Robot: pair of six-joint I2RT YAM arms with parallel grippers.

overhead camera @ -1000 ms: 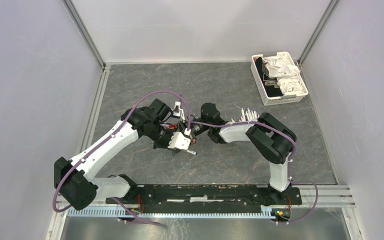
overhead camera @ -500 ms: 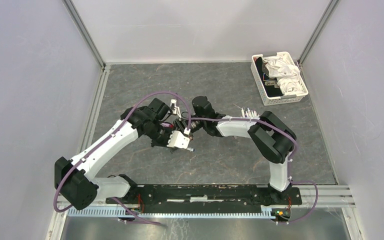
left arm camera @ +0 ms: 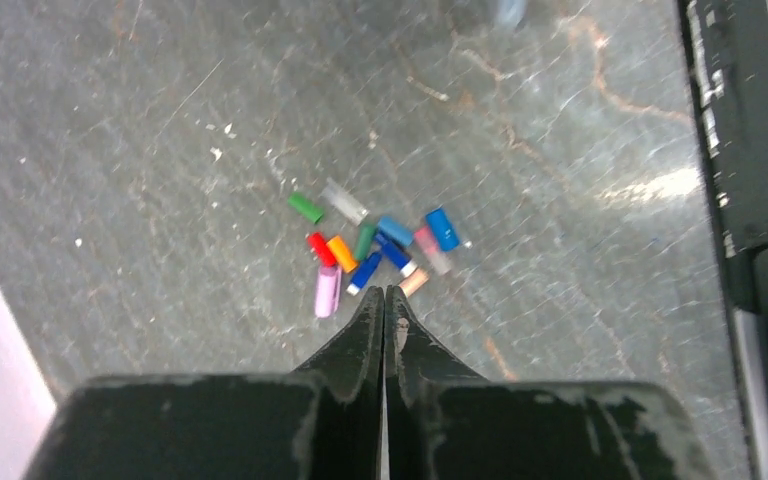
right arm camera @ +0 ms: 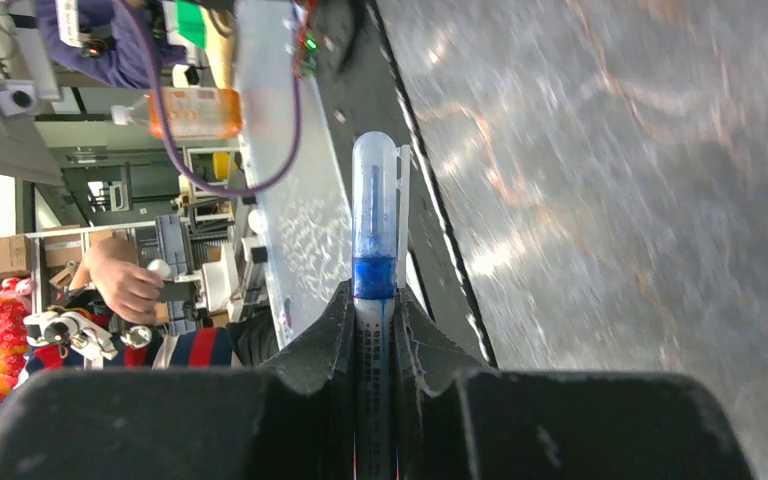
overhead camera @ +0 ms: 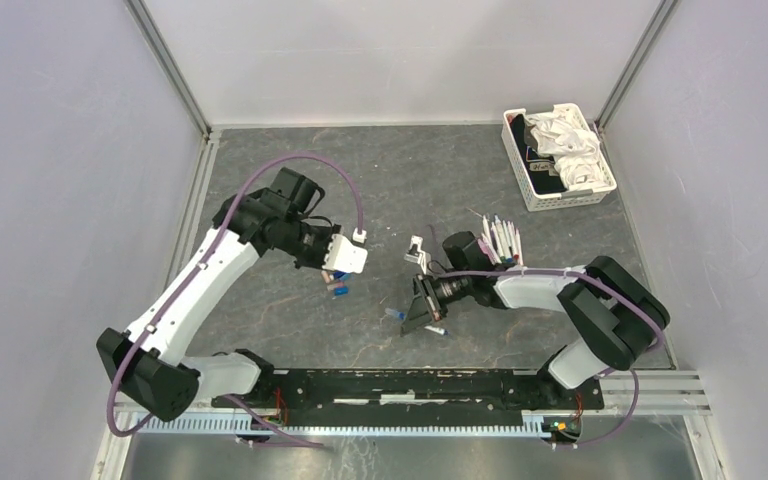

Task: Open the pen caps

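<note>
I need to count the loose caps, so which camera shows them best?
The left wrist view: it looks down on the caps, each colour distinct, just past the shut left gripper. The top view shows them as tiny specks by that gripper. The right wrist view misses them, showing only the pen in the right gripper.

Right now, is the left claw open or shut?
Shut. In the left wrist view the left gripper has its jaws pressed together, nothing between them, above the pen caps.
</note>
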